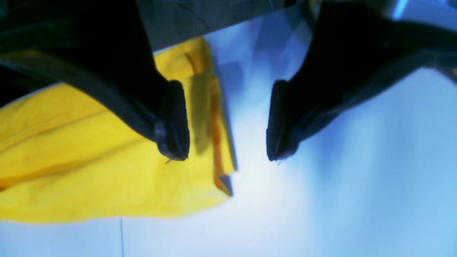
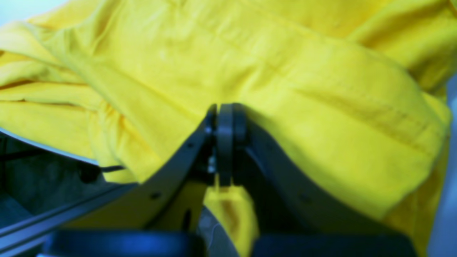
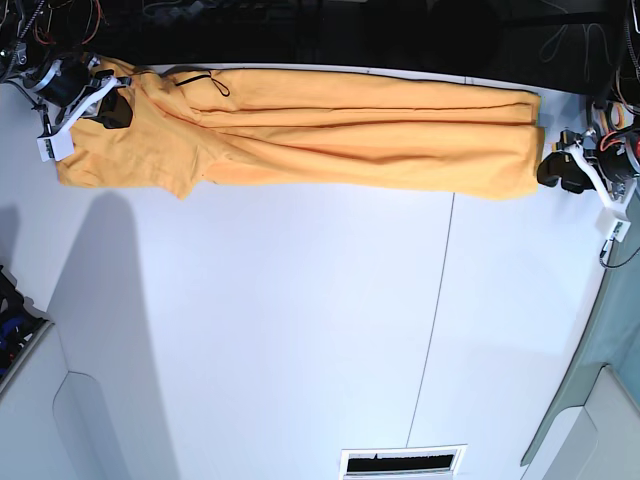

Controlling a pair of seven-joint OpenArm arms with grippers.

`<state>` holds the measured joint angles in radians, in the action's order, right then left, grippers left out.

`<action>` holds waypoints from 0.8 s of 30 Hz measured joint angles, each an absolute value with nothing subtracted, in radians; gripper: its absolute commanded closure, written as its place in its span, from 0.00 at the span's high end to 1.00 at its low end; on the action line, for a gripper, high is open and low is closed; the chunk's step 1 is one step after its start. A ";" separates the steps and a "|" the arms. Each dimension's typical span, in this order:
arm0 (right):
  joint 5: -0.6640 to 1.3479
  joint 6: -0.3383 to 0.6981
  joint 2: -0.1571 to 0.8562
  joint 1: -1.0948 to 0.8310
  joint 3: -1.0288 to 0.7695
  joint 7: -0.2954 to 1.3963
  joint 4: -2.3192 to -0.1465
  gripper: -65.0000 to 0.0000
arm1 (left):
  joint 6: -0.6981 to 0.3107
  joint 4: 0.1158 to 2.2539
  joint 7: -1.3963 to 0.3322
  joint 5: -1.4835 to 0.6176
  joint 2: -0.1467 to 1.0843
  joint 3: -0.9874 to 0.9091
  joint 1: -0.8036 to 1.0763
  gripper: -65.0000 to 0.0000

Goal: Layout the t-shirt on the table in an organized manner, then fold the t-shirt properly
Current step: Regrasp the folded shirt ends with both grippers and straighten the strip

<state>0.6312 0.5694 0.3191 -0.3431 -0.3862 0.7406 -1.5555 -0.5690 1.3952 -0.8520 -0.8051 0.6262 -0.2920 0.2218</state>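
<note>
I am laying out the shirt [image 3: 330, 130]: my right claw [image 2: 225, 117] is pinching its end, my left claw [image 1: 227, 121] is gaping empty beside the hem and needs to grab it.

Orange-yellow t-shirt [image 3: 330, 130] stretched into a long creased band along the far edge of the white desk [image 3: 300, 330], one end bunched, possibly a sleeve.

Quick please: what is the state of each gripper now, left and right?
Left gripper: open, holding nothing, beside the t-shirt edge.
Right gripper: shut on the t-shirt.
</note>
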 measured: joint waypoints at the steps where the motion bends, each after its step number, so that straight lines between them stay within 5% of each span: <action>1: 0.631 0.569 0.319 -0.343 -0.386 0.741 -1.555 0.00 | -0.569 1.395 -0.852 -0.804 0.627 -0.311 0.221 0.59; 24: 0.632 0.569 0.319 -0.343 -0.386 0.745 -1.555 0.00 | -0.570 1.301 -0.830 -0.782 0.548 -0.331 0.257 0.63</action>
<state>0.6315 0.5694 0.3191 -0.3431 -0.3862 0.7448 -1.5555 -0.5697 1.3006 -0.8303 -0.7818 0.5480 -0.3305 0.2573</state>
